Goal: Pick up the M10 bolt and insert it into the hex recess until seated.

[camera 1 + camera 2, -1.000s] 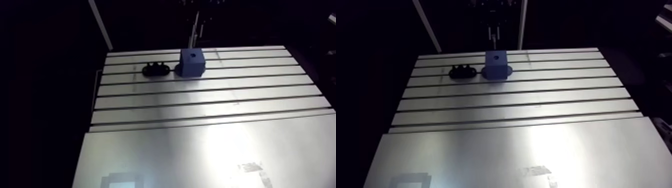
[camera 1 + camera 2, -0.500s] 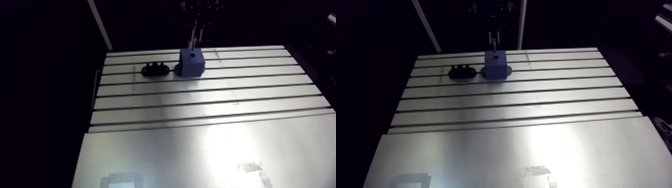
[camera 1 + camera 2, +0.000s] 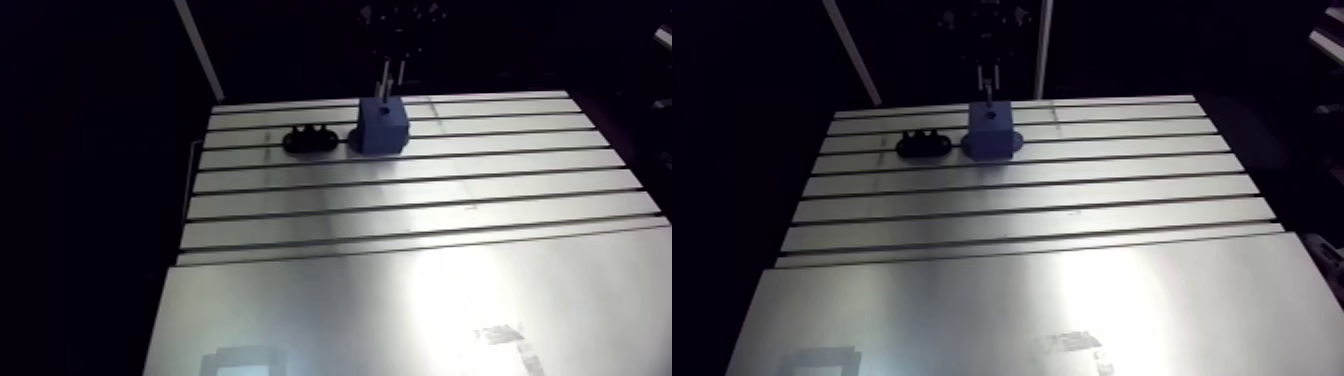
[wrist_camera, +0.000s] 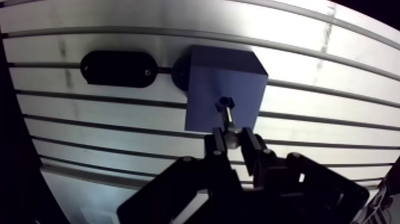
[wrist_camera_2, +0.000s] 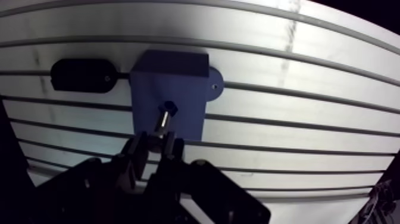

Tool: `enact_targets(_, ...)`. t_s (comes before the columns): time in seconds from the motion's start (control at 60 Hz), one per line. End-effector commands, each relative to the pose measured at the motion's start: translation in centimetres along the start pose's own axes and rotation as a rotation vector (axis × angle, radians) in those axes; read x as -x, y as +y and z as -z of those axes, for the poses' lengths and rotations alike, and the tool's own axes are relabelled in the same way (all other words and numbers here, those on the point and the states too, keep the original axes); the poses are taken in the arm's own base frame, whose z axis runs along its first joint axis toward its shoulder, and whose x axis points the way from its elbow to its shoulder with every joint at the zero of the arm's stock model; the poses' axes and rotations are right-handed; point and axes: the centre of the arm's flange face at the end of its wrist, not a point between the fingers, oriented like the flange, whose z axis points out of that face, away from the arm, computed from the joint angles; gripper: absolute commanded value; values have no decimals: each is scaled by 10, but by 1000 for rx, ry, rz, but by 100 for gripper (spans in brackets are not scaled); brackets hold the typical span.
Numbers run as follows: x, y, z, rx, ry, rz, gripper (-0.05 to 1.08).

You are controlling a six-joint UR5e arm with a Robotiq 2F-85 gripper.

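A blue block (image 4: 223,89) with a small dark recess in its top face stands on the slotted aluminium table (image 4: 333,113). My gripper (image 4: 233,138) is right above the block and is shut on a slim metal bolt (image 4: 227,117). The bolt points down, and its dark tip (image 4: 224,103) is a little above the recess. In the arm view the gripper (image 3: 987,72) comes down at the table's far edge onto the blue block (image 3: 992,128), the bolt's shank showing as a thin bright line just above the block.
A black oval holder (image 4: 118,67) lies on the table just beside the block, seen in the arm view as the black holder (image 3: 925,145). A plain metal sheet (image 3: 1022,300) covers the near part of the table.
The gripper with the bolt has come down a little closer to the top of the blue block. Block and black holder have not moved.
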Motion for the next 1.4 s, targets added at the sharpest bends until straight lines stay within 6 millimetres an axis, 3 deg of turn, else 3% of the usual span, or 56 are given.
enact_targets(0.017, 0, -1, -1, -1, 0, -1, 75)
enact_targets(1.4, -4, 1, -16, -1, -11, 3, 75)
